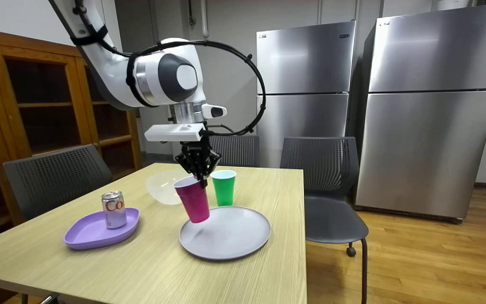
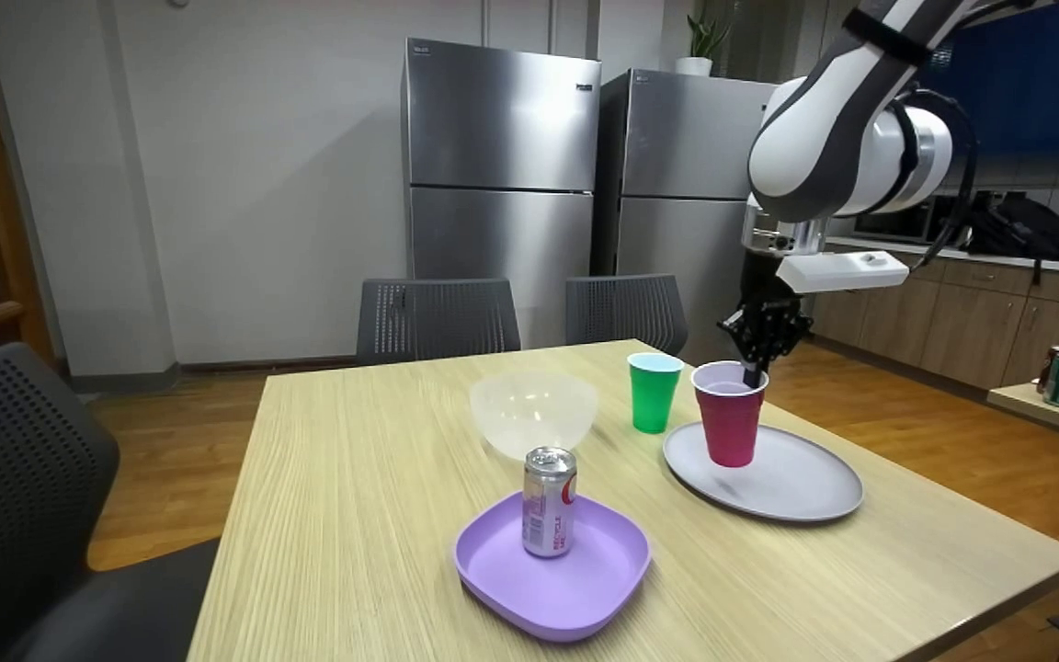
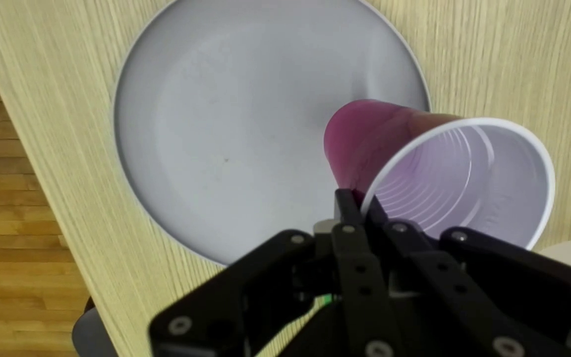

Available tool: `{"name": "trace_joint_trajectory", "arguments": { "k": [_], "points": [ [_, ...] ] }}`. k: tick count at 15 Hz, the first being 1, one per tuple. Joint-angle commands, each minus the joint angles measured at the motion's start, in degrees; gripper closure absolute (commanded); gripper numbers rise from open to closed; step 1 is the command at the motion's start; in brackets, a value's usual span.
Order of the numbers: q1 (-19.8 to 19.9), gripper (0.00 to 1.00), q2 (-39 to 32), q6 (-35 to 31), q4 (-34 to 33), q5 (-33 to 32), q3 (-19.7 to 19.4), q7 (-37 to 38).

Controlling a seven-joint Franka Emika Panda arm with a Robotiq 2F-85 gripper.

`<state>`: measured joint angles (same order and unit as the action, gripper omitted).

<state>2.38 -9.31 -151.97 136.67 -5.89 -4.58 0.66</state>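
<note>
Magenta cup, pinched in near-closed end effector

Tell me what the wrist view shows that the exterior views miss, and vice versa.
Only the wrist view: the ribbed rings down inside the pink cup, and a small dark speck on the gray plate.
Only the exterior views: the soda can standing on the purple tray, plus the steel refrigerators.
Shared by all: the gripper closed on the cup's rim, the cup's base over the plate, and the wooden table.
</note>
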Motion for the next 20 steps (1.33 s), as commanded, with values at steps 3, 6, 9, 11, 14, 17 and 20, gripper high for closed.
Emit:
{"name": "trace_joint_trajectory", "arguments": {
  "k": [3, 6, 9, 11, 14, 17, 20],
  "points": [
    [2.4, 0.99, 1.7, -3.4, 4.4, 5.4, 0.3, -3.5],
    [3.3, 0.99, 2.0, -3.7, 5.7, 7.5, 0.1, -3.7],
    [3.9, 0.99, 2.1, -4.3, 6.6, 9.3, 0.2, -4.1],
    [4.2, 0.99, 2.1, -4.4, 7.1, 10.6, 0.2, -4.3],
    [4.4, 0.99, 2.1, -4.2, 7.4, 11.6, 0.1, -4.3],
    [4.6, 0.99, 2.1, -4.1, 7.6, 12.1, 0.1, -4.3],
    [4.5, 0.99, 2.0, -4.2, 7.8, 12.1, 0.0, -4.2]
  ]
}}
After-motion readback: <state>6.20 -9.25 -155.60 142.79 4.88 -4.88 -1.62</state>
